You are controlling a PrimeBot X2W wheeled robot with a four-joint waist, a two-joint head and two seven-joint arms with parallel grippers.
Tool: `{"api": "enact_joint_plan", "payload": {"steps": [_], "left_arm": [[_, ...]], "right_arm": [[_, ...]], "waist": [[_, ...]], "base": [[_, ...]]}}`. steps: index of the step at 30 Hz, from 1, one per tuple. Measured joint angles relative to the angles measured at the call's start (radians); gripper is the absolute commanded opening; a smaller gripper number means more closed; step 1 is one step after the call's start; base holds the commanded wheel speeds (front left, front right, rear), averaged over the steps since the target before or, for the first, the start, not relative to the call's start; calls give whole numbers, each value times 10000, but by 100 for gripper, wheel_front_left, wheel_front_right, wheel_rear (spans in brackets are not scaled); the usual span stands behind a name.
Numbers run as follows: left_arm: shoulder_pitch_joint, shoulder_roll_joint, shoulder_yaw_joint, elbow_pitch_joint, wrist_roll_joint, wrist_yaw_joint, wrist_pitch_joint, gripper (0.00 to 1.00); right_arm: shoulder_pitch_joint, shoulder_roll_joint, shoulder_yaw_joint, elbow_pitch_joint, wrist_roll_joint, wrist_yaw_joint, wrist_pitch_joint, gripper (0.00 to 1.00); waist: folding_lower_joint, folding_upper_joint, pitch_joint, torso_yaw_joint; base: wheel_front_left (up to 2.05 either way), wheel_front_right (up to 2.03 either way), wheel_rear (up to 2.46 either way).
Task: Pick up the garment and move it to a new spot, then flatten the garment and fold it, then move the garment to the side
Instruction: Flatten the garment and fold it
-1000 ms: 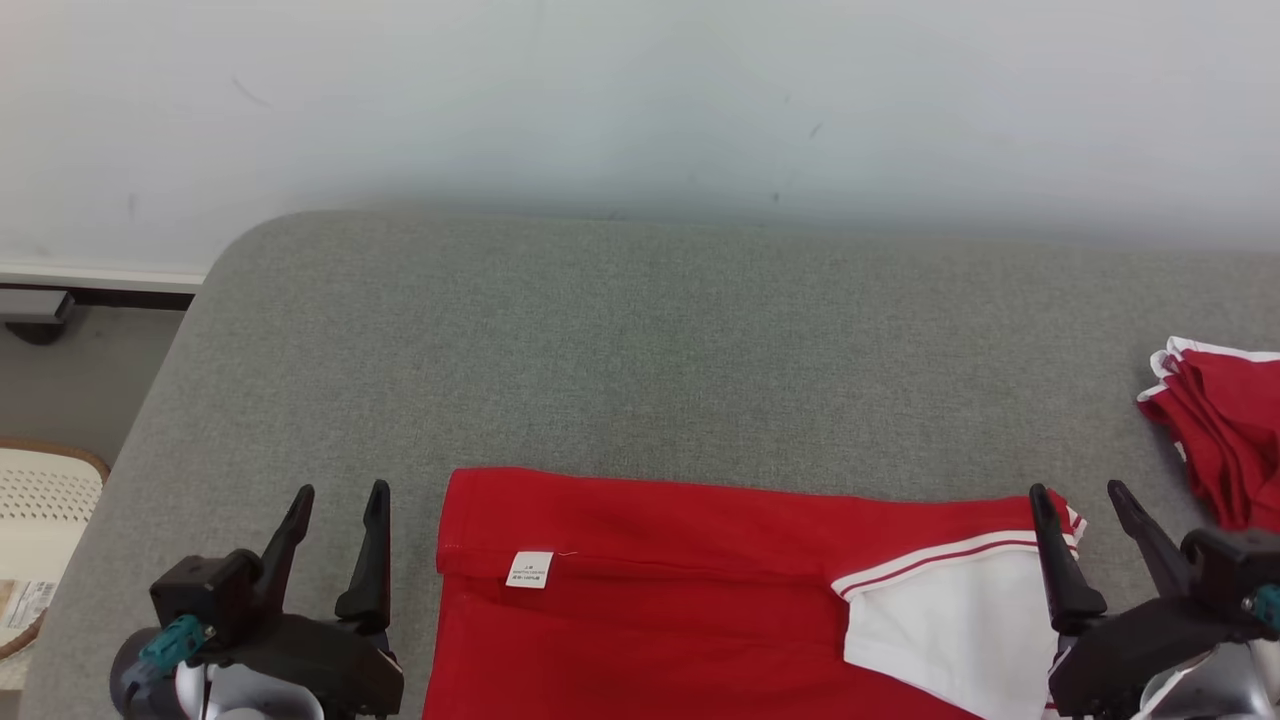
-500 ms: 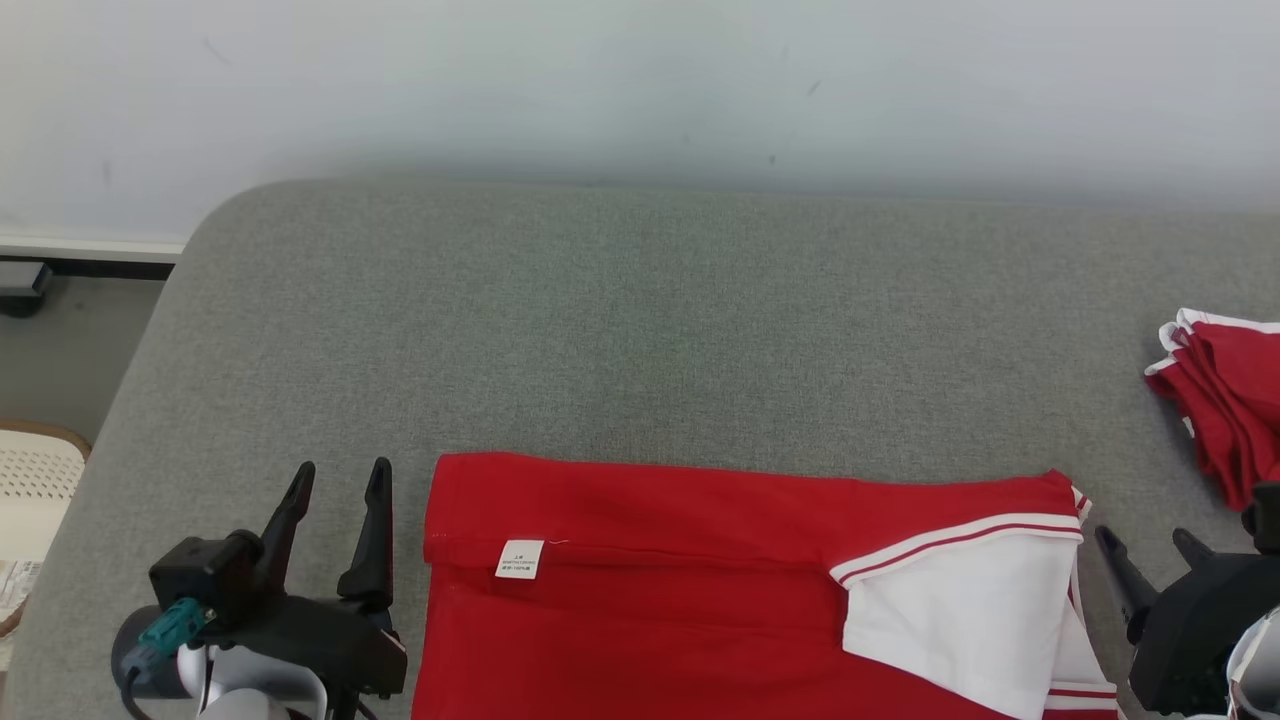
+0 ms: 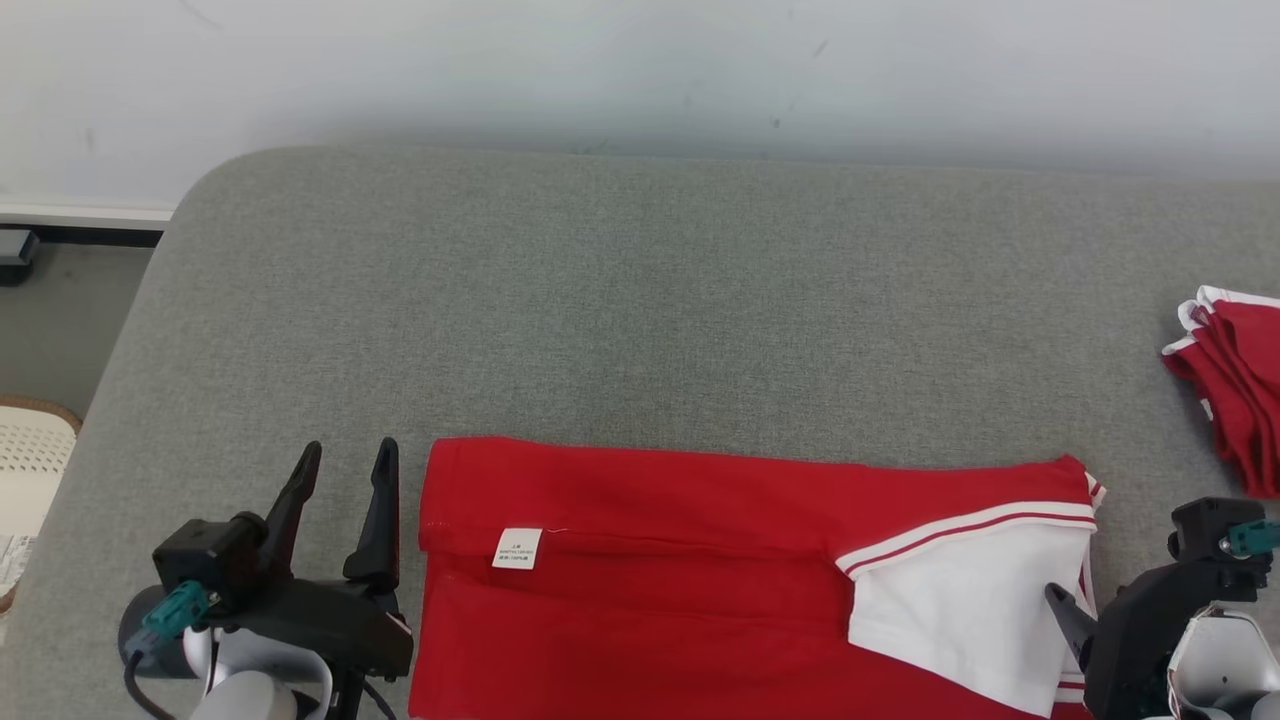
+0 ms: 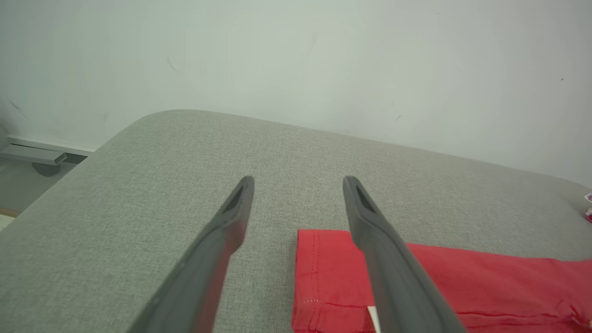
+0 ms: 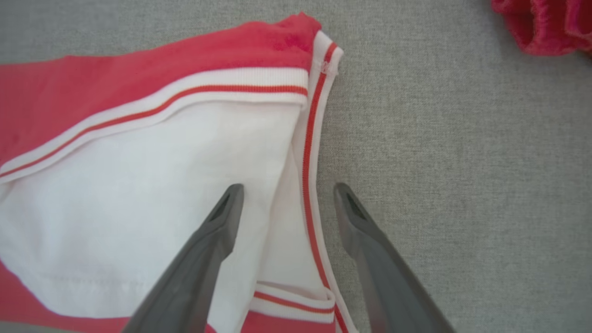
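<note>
Lying folded at the near edge of the grey padded surface [image 3: 640, 300], the red garment [image 3: 650, 560] is seen with its white panel at the right end. The left gripper [image 3: 350, 447] is held just left of it, fingers spread apart. The right gripper [image 5: 287, 188] is held over the garment's striped right edge, fingers likewise apart. Farther right, a red pile [image 3: 1235, 400] is seen; beyond it, a pale wall [image 3: 640, 70].
</note>
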Motion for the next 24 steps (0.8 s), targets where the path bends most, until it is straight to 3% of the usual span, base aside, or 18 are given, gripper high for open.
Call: {"api": "enact_joint_plan", "payload": {"steps": [5, 16, 17, 18, 19, 21, 22, 24], "left_arm": [[-37, -77, 4, 50, 33, -29, 0, 100], [-123, -178, 35, 127, 82, -109, 0, 100], [-126, -188, 33, 136, 84, -111, 0, 100], [-127, -192, 33, 148, 84, -113, 0, 100], [-128, -192, 36, 157, 84, -115, 0, 100], [-133, -196, 36, 163, 86, -155, 0, 100], [-136, -198, 35, 169, 88, -159, 0, 100], [-137, -198, 36, 178, 88, -176, 0, 100]], "right_arm": [[-178, -4, -174, 357, -500, 0, 165, 100], [-505, -21, -130, 1108, -341, 0, 374, 100], [-539, -27, -138, 1158, -322, 0, 372, 86], [-573, -31, -144, 1208, -272, 0, 362, 48], [-600, -33, -150, 1254, -245, 0, 345, 42], [-659, -31, -130, 1344, -161, 0, 339, 11], [-691, -31, -125, 1383, -140, 0, 330, 2], [-735, -19, -92, 1463, -69, 0, 316, 0]], "waist": [[0, 0, 41, 111], [-1, 0, 155, 295], [-1, 0, 161, 308], [0, 0, 166, 320], [-1, 0, 170, 327], [-1, 0, 178, 342], [-1, 0, 179, 346], [-1, 0, 183, 350]], "base": [[0, 0, 0], [0, 0, 0], [0, 0, 0], [0, 0, 0], [0, 0, 0], [0, 0, 0], [0, 0, 0], [0, 0, 0]]}}
